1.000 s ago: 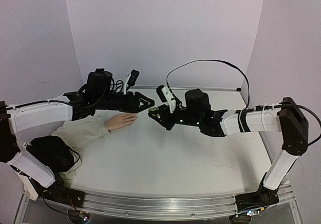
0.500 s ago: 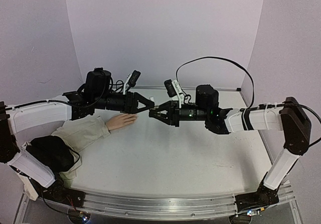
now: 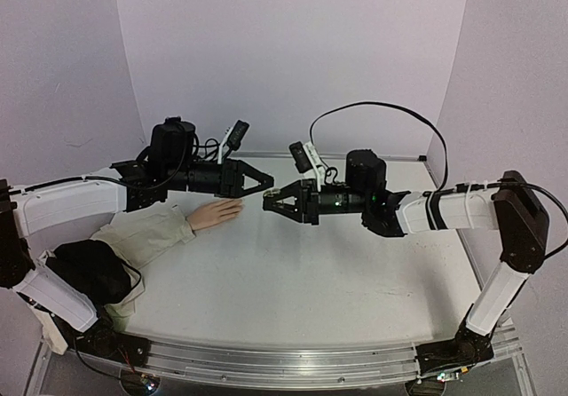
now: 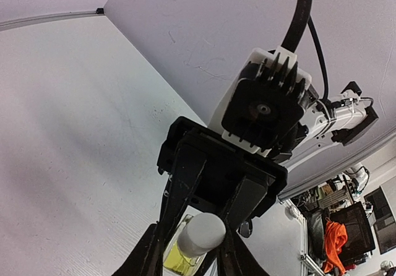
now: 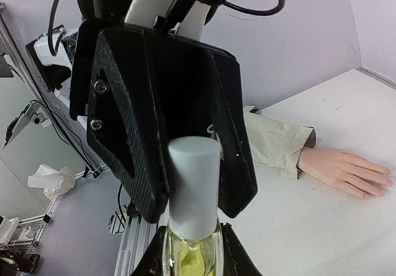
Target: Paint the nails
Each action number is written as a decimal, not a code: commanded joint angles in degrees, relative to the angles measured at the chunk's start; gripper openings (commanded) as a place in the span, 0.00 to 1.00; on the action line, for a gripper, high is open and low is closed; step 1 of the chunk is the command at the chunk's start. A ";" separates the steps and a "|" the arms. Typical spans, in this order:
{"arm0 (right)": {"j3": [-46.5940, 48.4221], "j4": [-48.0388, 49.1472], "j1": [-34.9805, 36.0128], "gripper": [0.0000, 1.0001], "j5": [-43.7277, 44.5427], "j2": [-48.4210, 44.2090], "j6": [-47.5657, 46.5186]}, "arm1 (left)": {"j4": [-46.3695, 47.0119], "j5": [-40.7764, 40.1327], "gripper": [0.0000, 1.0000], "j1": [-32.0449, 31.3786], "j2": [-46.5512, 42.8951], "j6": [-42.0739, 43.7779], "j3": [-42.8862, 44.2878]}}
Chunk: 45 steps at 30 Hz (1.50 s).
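A small yellowish-green bottle (image 3: 268, 193) with a white cap is held upright in mid-air over the table's middle. My right gripper (image 3: 267, 202) is shut on its glass body (image 5: 192, 254). My left gripper (image 3: 270, 186) meets it from the left, and its jaws are open around the white cap (image 5: 193, 183). The cap also shows in the left wrist view (image 4: 201, 232). The pale mannequin hand (image 3: 216, 214) lies palm down on the table, left of and below the grippers. Its fingertips (image 3: 240, 205) point right, and its nails are too small to make out. It wears a beige sleeve (image 3: 146, 236).
A black bundle (image 3: 89, 272) lies over the sleeve's near end, by the left arm's base. A metal rail (image 3: 266, 360) runs along the table's front edge. The right arm's cable (image 3: 382, 110) loops above it. Walls close in at the back and both sides.
Since a second ago my right gripper has lifted and swung level, bringing the bottle between my left gripper's jaws. Over the last half second both arms have barely moved.
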 commanded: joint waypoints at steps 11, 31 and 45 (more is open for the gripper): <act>-1.63 2.89 3.46 0.00 30.54 -2.85 -8.31 | 3.34 -6.24 0.01 -1.01 -0.19 2.02 2.21; -2.08 -5.23 4.02 0.00 23.67 -4.15 -16.98 | 0.73 -1.54 0.70 1.01 -0.47 0.77 2.16; -1.12 -5.40 2.78 0.00 14.59 -4.42 -14.18 | -2.61 0.25 0.56 1.20 1.26 0.83 3.26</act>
